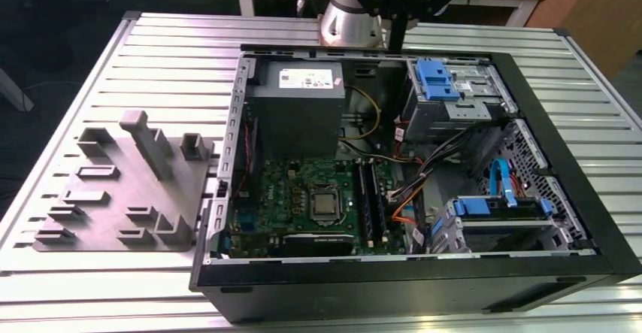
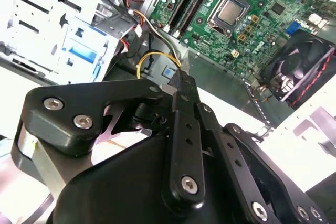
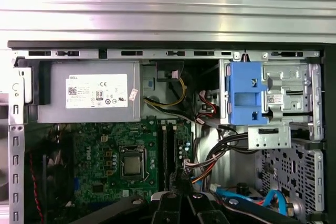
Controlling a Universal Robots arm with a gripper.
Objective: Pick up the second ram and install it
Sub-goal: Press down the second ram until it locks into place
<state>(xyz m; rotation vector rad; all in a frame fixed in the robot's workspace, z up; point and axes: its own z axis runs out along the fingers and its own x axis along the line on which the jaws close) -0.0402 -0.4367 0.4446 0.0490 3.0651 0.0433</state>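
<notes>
Overhead, the gripper [image 2: 179, 80] hangs with its fingers together and nothing between them, above the far edge of the open computer case [image 1: 561, 258]. Two memory sticks [image 1: 367, 198] sit side by side in the motherboard [image 1: 301, 198] slots beside the processor [image 1: 326, 204]; the grey fixture [image 1: 120, 190] lies outside the case.

The black gripper [image 2: 178, 85] hangs with its fingers pressed together above the open computer case. Beyond it lie the green motherboard [image 2: 247, 19], a fan [image 2: 299, 69] and a blue drive bracket [image 2: 84, 48].

1 PC case [image 1: 561, 273], 2 RAM sticks [image 1: 367, 198]
</notes>
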